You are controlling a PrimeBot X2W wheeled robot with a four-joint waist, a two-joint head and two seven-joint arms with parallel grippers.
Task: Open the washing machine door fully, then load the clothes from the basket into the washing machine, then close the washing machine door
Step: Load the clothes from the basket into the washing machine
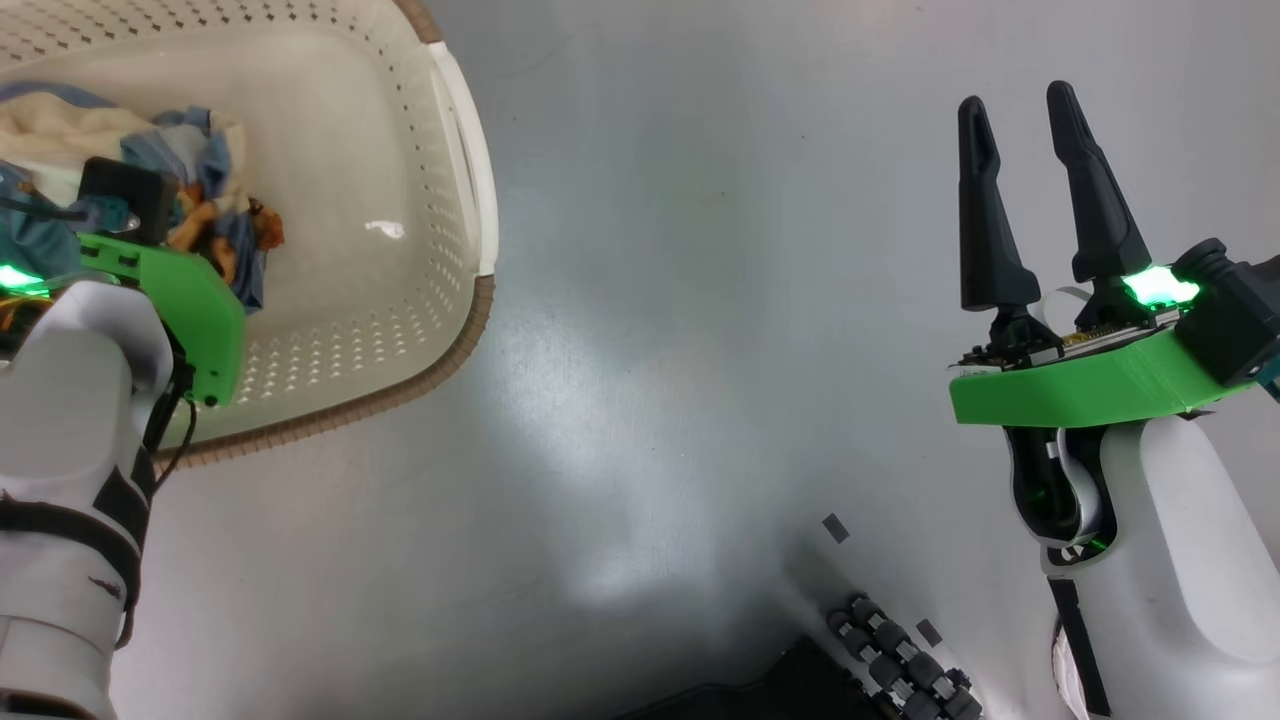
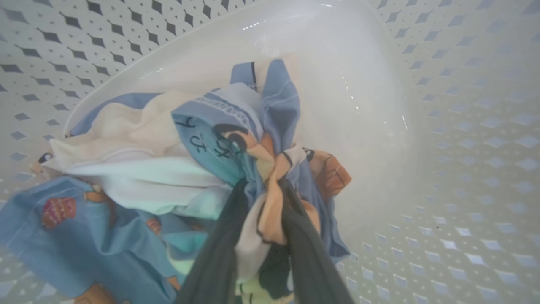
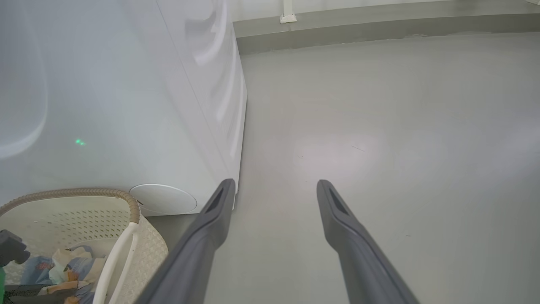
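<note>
While basket [image 1: 400, 330] walls ring clothes [image 2: 198, 139], washer [image 3: 126, 105] stands near.

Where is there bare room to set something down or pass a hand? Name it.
Free: the grey floor between the basket and the open right gripper; that floor beside the washing machine; the basket's bare bottom toward its right wall. Crowded: the basket's left end, where the left gripper pinches the clothes.
</note>
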